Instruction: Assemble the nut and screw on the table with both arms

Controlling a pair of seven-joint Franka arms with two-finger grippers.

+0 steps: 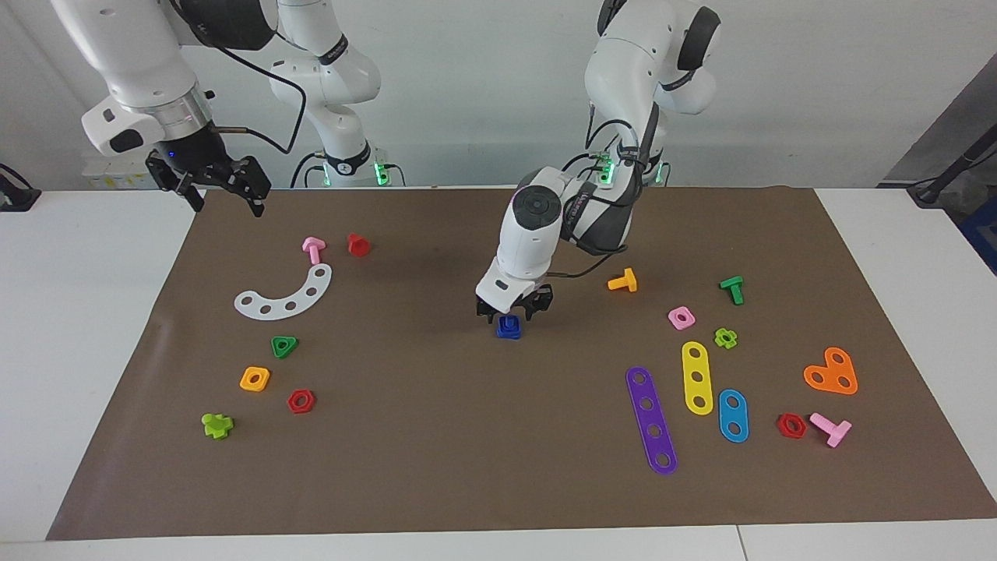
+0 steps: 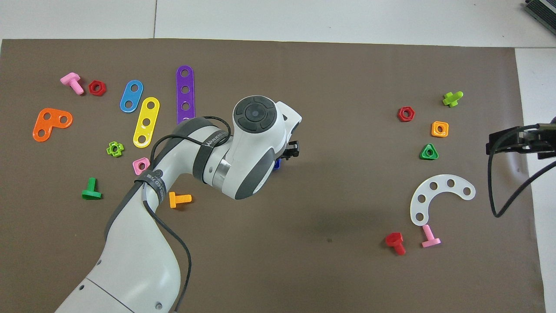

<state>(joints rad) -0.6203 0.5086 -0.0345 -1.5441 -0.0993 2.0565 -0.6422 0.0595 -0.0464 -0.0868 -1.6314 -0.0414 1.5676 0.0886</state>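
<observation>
A small dark-blue stack (image 1: 509, 328) stands on the brown mat (image 1: 436, 436) of the table, near its middle. It looks like the nut and the screw together; I cannot tell which part is which. My left gripper (image 1: 514, 312) is low over it, open, with a finger on either side of its top. In the overhead view the left arm hides all but a blue sliver (image 2: 277, 164) beside the left gripper (image 2: 292, 150). My right gripper (image 1: 226, 201) waits, raised and open and empty, over the mat's edge at the right arm's end; it also shows in the overhead view (image 2: 517, 141).
Toward the right arm's end lie a white curved strip (image 1: 287, 296), a pink screw (image 1: 313, 249), a red screw (image 1: 357, 245), a green triangular nut (image 1: 284, 346) and an orange square nut (image 1: 255, 379). Toward the left arm's end lie an orange screw (image 1: 623, 281), a pink square nut (image 1: 681, 317) and coloured strips (image 1: 651, 419).
</observation>
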